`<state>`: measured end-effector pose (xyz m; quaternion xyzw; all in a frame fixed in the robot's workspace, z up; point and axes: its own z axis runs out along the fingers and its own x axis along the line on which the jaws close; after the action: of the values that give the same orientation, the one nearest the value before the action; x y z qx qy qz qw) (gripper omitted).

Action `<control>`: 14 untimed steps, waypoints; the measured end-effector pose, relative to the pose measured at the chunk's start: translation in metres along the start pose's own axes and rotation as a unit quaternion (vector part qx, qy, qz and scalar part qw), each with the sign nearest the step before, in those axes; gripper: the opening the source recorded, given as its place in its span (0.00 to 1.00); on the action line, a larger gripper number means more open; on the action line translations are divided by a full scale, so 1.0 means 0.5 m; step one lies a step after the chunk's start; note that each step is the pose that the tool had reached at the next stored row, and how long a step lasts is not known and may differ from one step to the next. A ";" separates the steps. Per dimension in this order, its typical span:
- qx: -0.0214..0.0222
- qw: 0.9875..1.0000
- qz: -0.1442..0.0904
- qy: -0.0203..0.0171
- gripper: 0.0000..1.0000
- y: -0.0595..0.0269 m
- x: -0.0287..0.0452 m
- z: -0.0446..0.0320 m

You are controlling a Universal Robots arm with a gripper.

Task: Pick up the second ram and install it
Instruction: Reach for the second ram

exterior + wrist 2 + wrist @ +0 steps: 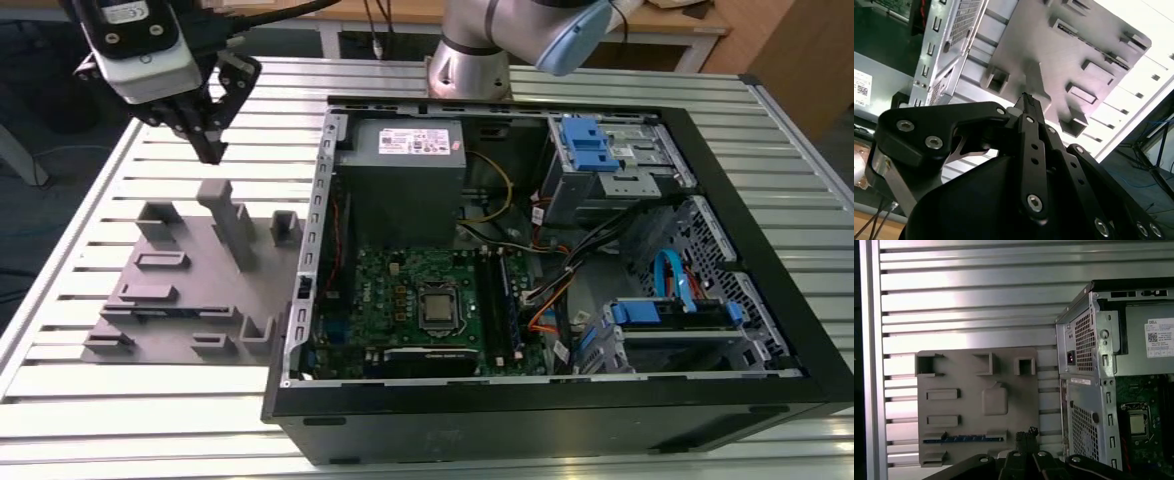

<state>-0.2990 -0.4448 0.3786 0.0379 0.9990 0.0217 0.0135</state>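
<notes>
Black gripper, its fingers pinched together on nothing, hangs above the back end of the grey fixture plate, which lies on the slatted metal table. Below it, in the first wrist view, the second ram stands on edge in a slot near one border of that plate, clear of the gripper. Beyond, to the exterior view's right, lies the open computer case with its motherboard.

The exterior view looks steeply down on the counter, case and fixture. Both wrist views, nearer, look past the gripper, sharing fixture and case edge.
</notes>
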 end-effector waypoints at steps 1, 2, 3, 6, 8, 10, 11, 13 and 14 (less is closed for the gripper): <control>0.000 1.000 0.000 0.000 0.07 -0.003 0.004 0.001; 0.000 1.000 0.000 0.000 0.07 -0.007 0.009 0.001; 0.000 1.000 0.000 0.000 0.07 -0.010 0.013 0.002; 0.000 1.000 0.000 0.000 0.07 -0.018 0.026 0.003; 0.000 1.000 0.000 0.000 0.07 -0.023 0.035 0.005; 0.000 1.000 0.000 0.000 0.07 -0.028 0.042 0.007; 0.000 1.000 0.000 0.000 0.07 -0.030 0.045 0.008; 0.000 1.000 0.000 0.000 0.07 -0.034 0.052 0.011; 0.000 1.000 0.000 0.000 0.07 -0.037 0.055 0.012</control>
<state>-0.3276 -0.4608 0.3711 0.0378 0.9990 0.0217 0.0135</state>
